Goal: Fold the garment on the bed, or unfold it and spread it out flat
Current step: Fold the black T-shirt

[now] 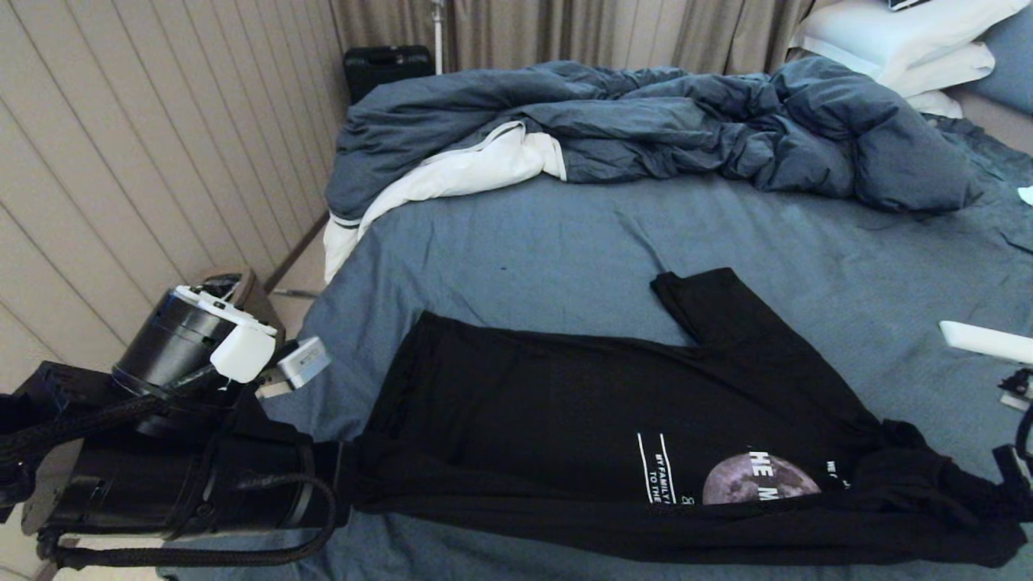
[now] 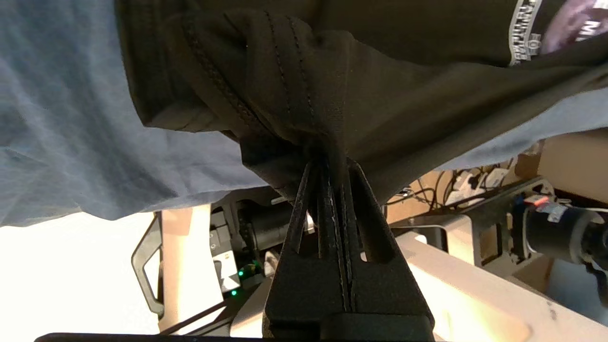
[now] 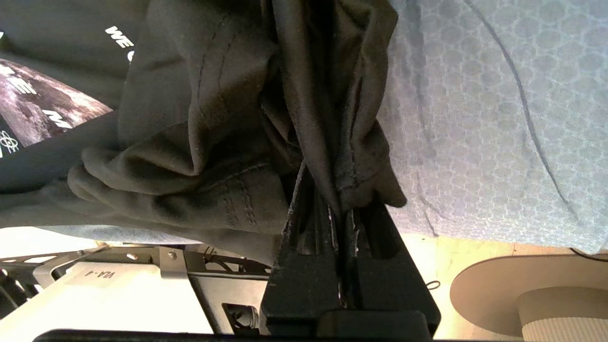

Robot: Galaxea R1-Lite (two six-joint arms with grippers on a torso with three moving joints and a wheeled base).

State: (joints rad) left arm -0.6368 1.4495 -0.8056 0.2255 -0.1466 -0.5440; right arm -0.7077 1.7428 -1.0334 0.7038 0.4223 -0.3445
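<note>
Two grippers, both clamped tight on the shirt (image 1: 613,420)! The left gripper (image 2: 327,164) has its jaws pinched closed on a bunched, stitched hem, cloth fanning away from the tips over the bed (image 1: 565,234). The right gripper (image 3: 339,206) has its jaws squeezed together on a gathered fold, fabric spilling to either side of them. Between the two grips the shirt stretches along the bed's near edge, moon print (image 1: 759,480) and white lettering facing up, one sleeve lying flat beyond. Well past it, the duvet (image 1: 646,121) sits heaped and the pillows (image 1: 904,40) are stacked.
</note>
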